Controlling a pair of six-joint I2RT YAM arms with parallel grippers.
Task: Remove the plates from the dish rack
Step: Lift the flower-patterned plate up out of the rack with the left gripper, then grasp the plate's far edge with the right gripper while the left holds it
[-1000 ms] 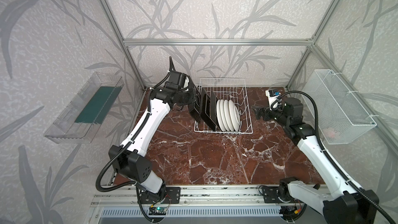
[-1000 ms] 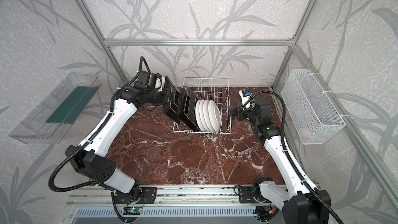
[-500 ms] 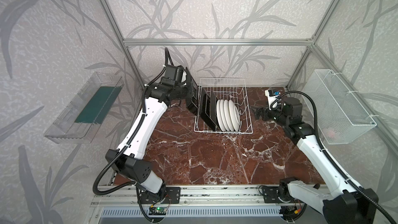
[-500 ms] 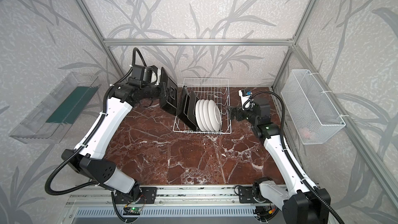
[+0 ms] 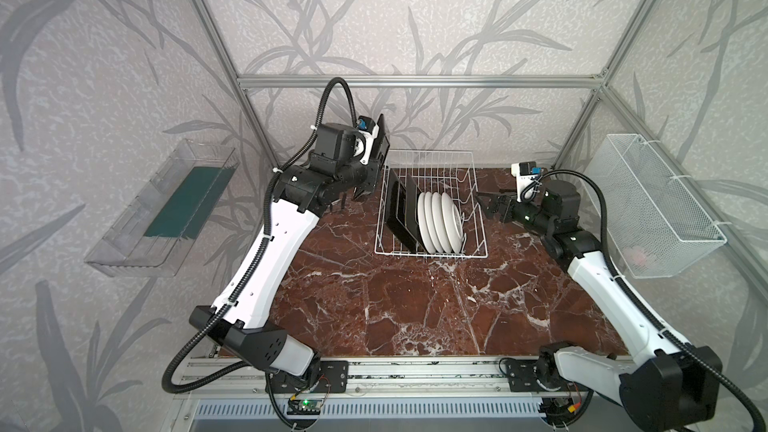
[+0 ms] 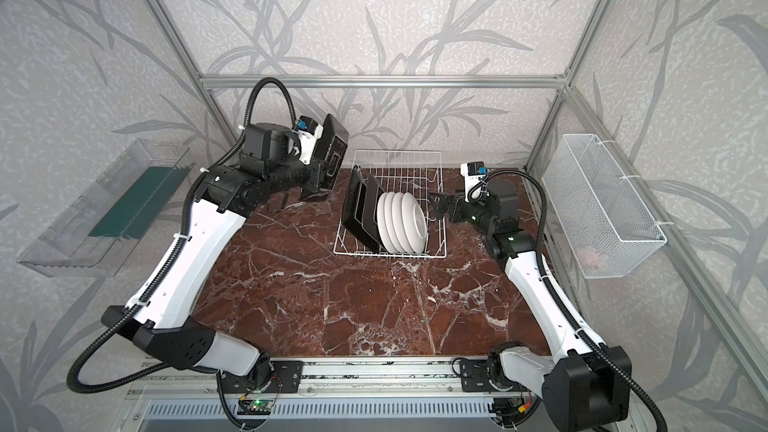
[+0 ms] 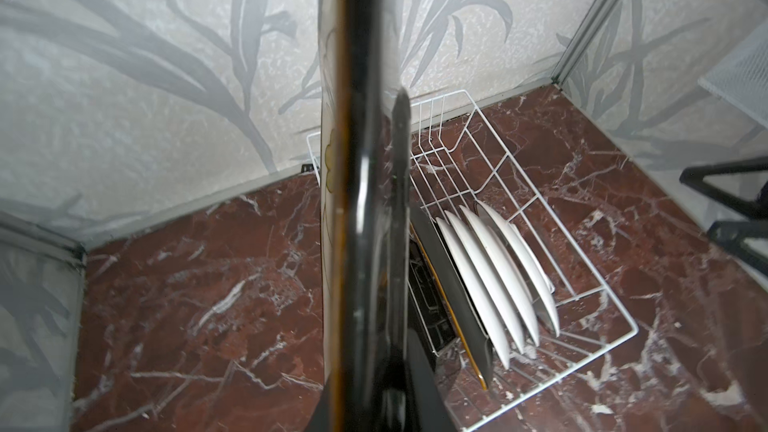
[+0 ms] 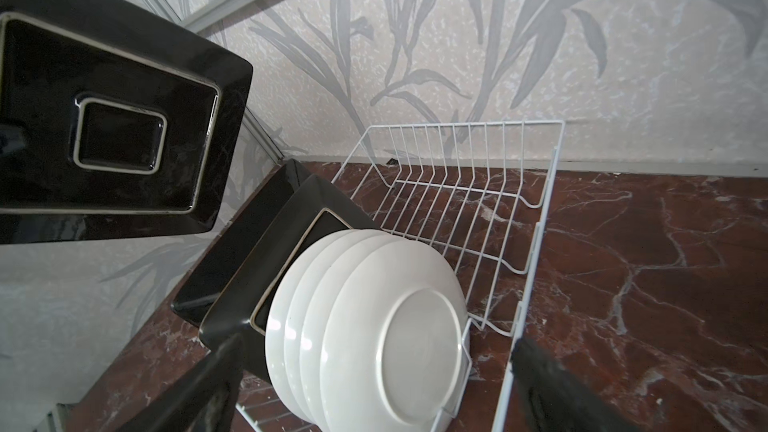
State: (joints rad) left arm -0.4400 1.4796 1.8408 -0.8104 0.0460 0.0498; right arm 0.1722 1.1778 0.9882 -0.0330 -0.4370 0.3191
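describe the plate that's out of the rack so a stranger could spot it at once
Find the white wire dish rack at the back of the marble table. Just left of it, the left gripper holds a square black-backed plate in the air. All other plates stand inside the rack.

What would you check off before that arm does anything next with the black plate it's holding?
1. Grip: left claw shut on the held plate: ok.
2. Held plate hangs clear of the dish rack, up and to its left: ok.
3. Grip firm enough not to slip: cannot tell.
4. The right claw open, touching no plate: ok.
5. Two square plates and four round plates standing in the rack: ok.
6. Bare marble table in front of the rack for setting down: ok.
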